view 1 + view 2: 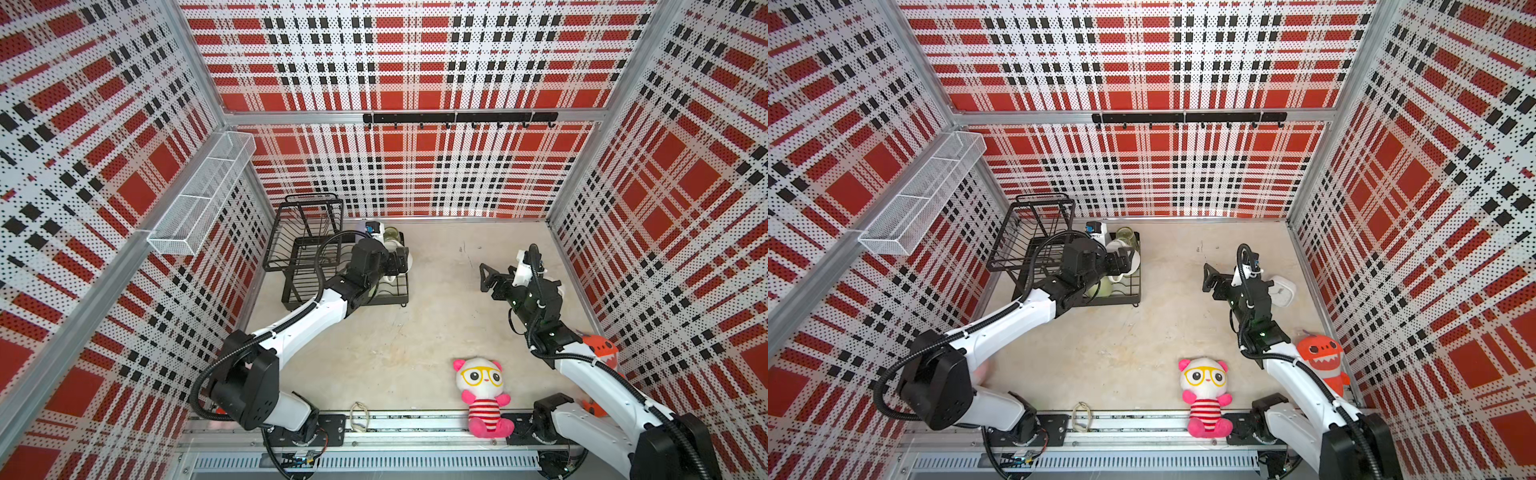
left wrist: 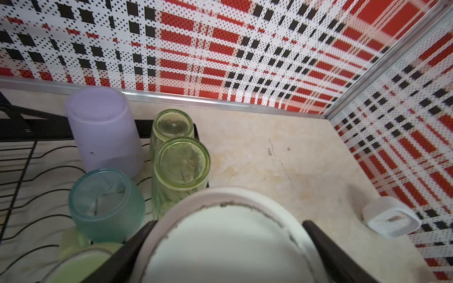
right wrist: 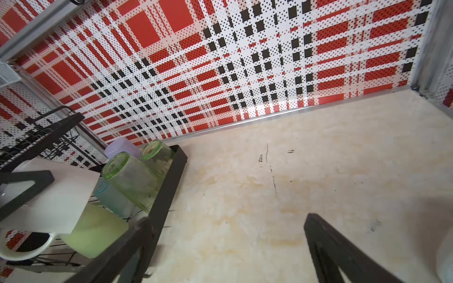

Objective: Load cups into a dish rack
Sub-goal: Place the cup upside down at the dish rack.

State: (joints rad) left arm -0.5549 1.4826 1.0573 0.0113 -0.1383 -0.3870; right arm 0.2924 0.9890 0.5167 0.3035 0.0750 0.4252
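The black wire dish rack [image 1: 305, 249] stands at the back left. On its lower tray [image 2: 36, 127] stand a lavender cup [image 2: 103, 127], an olive-green tumbler [image 2: 172, 127], a bright green tumbler [image 2: 181, 166], a teal tumbler [image 2: 105, 203] and a pale green mug [image 2: 81, 264], all upside down. My left gripper [image 2: 226, 232] is shut on the white mug [image 2: 220, 245], base up, over the tray's right edge [image 3: 171, 176]. My right gripper [image 1: 486, 278] hangs open and empty over bare table, to the right of the rack.
A white square clock [image 1: 1283, 291] lies by the right wall behind the right arm. A panda plush [image 1: 482, 395] and an orange plush [image 1: 1320, 357] sit at the front right. A white mesh basket [image 1: 203, 195] hangs on the left wall, a hook rail [image 1: 457, 118] on the back wall.
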